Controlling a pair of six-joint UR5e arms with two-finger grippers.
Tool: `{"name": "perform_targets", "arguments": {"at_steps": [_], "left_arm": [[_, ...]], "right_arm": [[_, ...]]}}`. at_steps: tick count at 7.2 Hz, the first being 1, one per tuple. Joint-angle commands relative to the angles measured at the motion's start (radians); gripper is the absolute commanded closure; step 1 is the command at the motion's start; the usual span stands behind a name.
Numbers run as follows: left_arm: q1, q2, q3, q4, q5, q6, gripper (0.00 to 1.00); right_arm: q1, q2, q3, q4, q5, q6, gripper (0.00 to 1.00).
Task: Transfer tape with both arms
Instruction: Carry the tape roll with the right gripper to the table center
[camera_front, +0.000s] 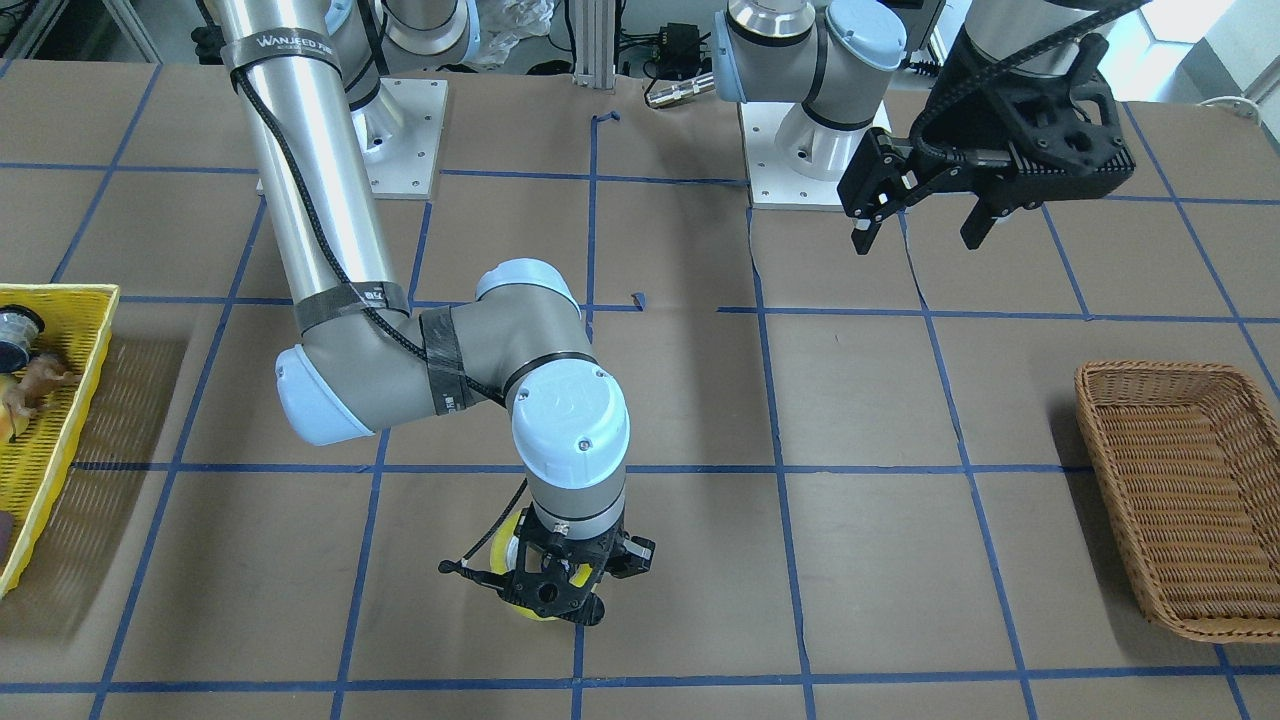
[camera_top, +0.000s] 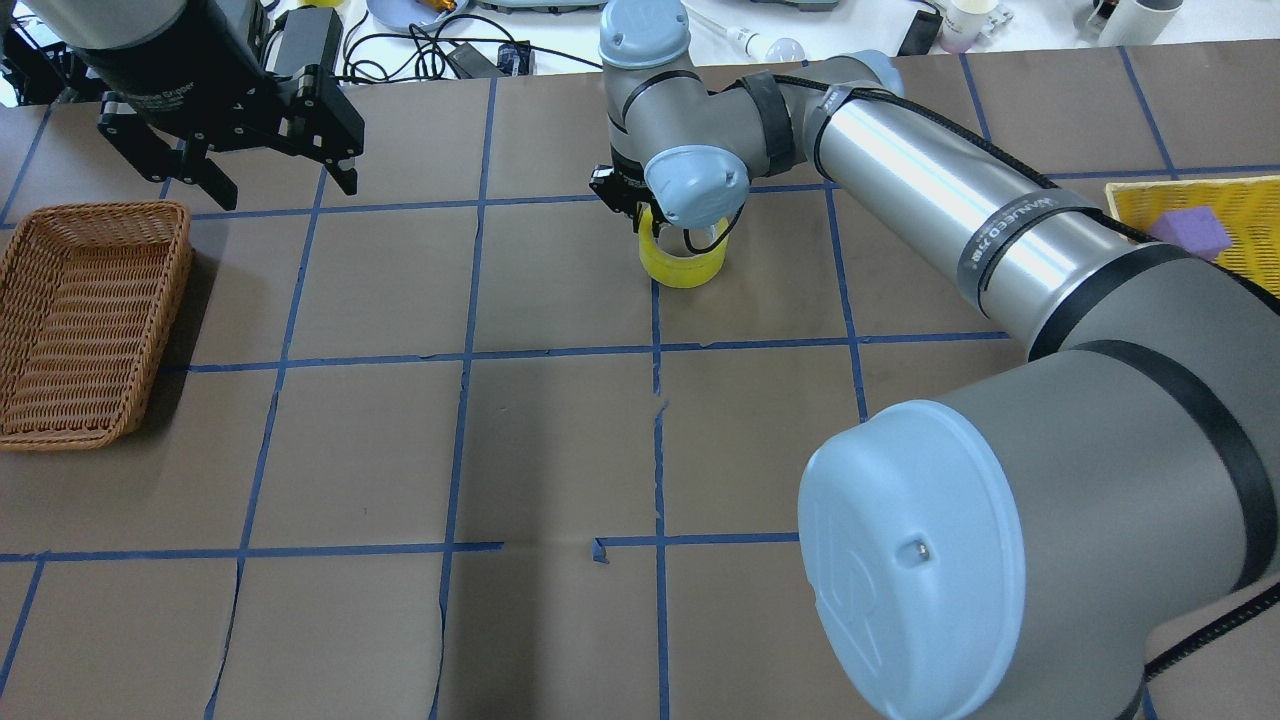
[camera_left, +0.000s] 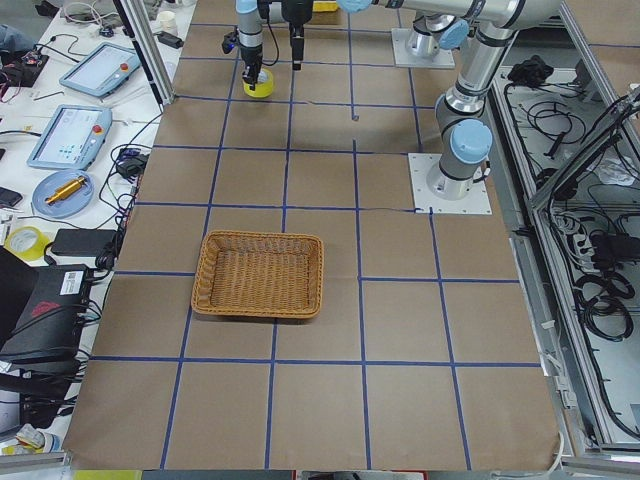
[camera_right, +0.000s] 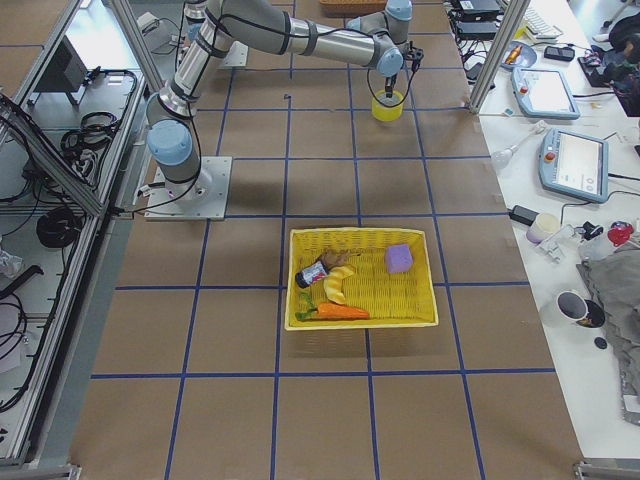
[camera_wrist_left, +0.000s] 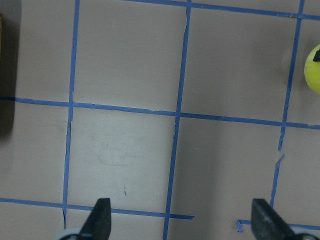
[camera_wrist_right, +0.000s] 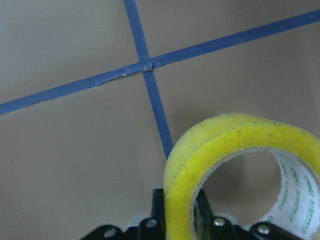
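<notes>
Right wrist-mounted view: the tape (camera_wrist_right: 225, 135) was pinched by the right gripper (camera_wrist_right: 180, 207) — the left gripper (camera_top: 288, 188), upper left overhead, was spread wide, empty.

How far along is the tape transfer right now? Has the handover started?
Done: the right gripper is shut on the tape; the right wrist view shows its wall pinched between the fingers. In hand: the tape is low at the table, and I cannot tell whether it is lifted. Left to do: the whole handover. The left gripper is open and empty, well apart, hovering near the wicker basket.
</notes>
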Motion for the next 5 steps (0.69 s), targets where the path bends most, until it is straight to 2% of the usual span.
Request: {"name": "perform_targets", "arguments": {"at_steps": [1,4,5], "left_arm": [[0.005,-0.007,-0.003,0.017,-0.001,0.003,0.0],[0.015,-0.012,-0.004,0.015,0.008,0.004,0.0],[0.036,-0.028,-0.023,0.017,-0.003,0.003,0.0]], "right_arm": [[0.016,0.042,-0.024,-0.03,0.0,0.036,1.0],[0.034,0.052,-0.025,-0.03,0.0,0.044,1.0],[0.034,0.051,-0.025,-0.029,0.002,0.036,0.01]]}}
